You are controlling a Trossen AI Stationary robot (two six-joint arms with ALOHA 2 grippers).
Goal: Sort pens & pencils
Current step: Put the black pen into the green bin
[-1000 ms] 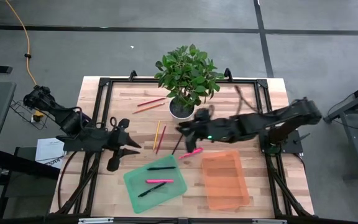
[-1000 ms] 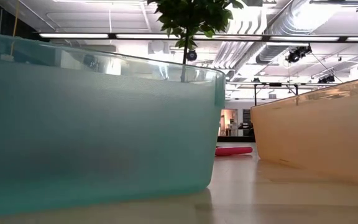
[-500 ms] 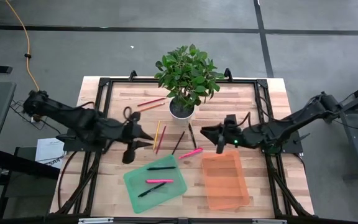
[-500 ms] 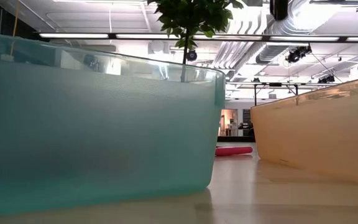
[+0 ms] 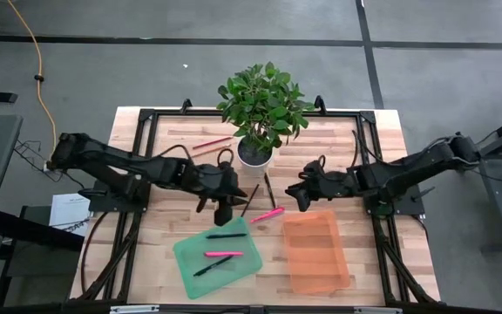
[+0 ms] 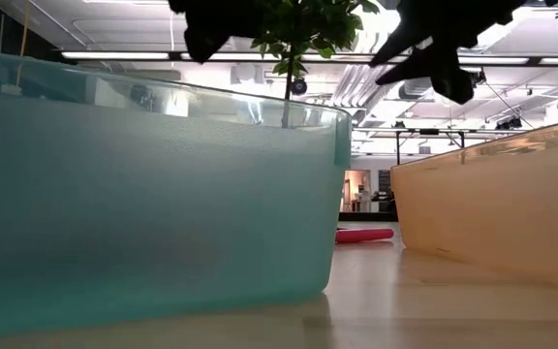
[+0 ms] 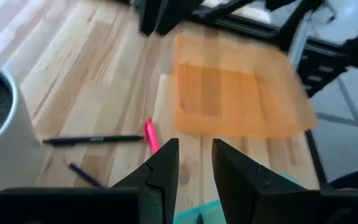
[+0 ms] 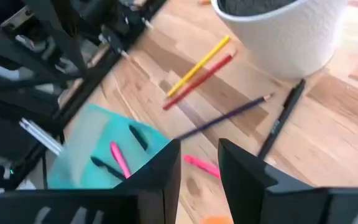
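Left hand (image 5: pixel 226 208), fingers slightly apart and empty, has slid in just left of the plant pot (image 5: pixel 254 153), covering the yellow and red pencils (image 8: pixel 197 65) that only the right wrist view shows. Below the pot, three pens sit in the green tray (image 5: pixel 218 255); a pink pen (image 5: pixel 268 213) lies between trays. Right hand (image 5: pixel 303 195), also released, has crept closer, above the orange tray (image 5: pixel 316 251).

Table (image 5: pixel 373 253) was pale wood. One tray (image 5: pixel 219 255) was green, holding black and pink pens (image 5: pixel 223 254); the other tray (image 5: pixel 316 251) was orange. Pencils (image 8: pixel 199 73) were yellow and red; the plant pot (image 5: pixel 254 153) was white.
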